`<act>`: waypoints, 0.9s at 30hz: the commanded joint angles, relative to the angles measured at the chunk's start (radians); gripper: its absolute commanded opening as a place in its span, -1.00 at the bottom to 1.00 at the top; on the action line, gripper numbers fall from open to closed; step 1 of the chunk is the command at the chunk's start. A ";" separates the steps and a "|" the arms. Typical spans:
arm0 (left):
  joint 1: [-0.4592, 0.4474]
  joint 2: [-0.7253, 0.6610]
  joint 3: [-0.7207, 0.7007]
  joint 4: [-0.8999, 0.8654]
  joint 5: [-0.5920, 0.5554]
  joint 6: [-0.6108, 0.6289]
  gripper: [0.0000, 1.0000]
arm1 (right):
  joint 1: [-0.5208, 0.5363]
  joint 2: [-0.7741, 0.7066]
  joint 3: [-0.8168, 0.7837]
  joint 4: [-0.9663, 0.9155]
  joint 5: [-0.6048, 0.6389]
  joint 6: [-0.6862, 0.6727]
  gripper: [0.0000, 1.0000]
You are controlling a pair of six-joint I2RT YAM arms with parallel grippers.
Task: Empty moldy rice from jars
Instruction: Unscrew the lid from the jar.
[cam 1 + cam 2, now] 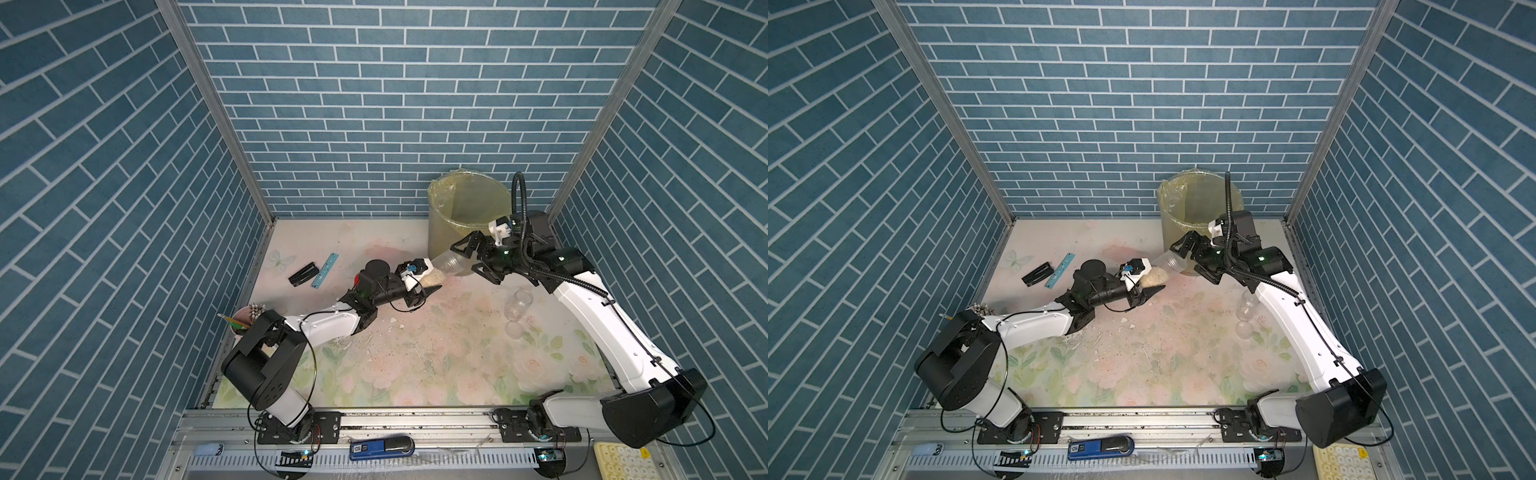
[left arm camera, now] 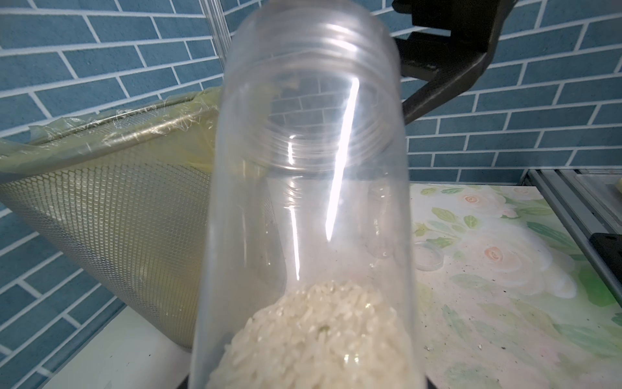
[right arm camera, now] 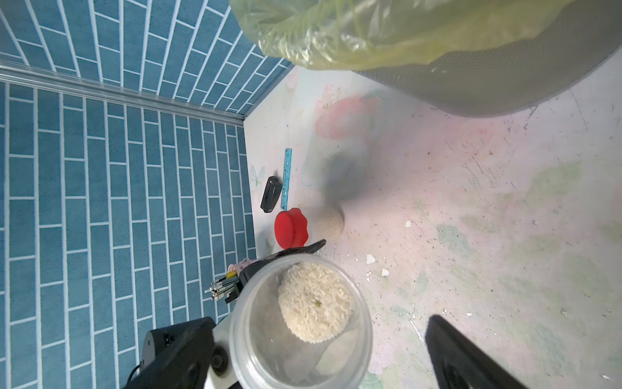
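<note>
L end effector (image 1: pixel 422 289) clenched on base of one open jar (image 1: pixel 446 270), held off the counter (image 1: pixel 415 374). Jar lies near-horizontal; long axis runs from L end effector toward R end effector (image 1: pixel 475 259), mouth leading. Moldy rice (image 3: pixel 316 303) sits as one caked clump at the closed end, right at the L grip; rest of the jar looks clear, nothing at the mouth. R end effector released, jaws spread wide either side of the mouth end; R wrist view shows a gap btwn one finger (image 3: pixel 471 357) and the jar rim, so no grip there. Bin w/ yellow bag (image 1: pixel 440 232) stands just beyond the mouth, but the mouth faces its side wall, below the rim, not over the opening. Judgement: next move needs the jar lifted above the rim and the mouth tipped down; clump looks stuck, may want a shake. R arm nearer the bin and the mouth, L arm nearer the rice. Count: jars 3, i.e. 1 held; 1 red-capped jar (image 3: pixel 292 229) upright on the counter w/ rice inside; 1 empty jar (image 1: pixel 519 305) upright near the R arm. Loose clear lid (image 1: pixel 514 330) x1, just beside the empty jar. Bin x1. Second clear lid not seen.
</note>
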 commanded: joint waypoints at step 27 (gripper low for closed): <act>-0.006 -0.025 0.002 0.019 -0.008 0.011 -0.78 | 0.044 0.084 0.094 -0.060 -0.043 -0.054 0.65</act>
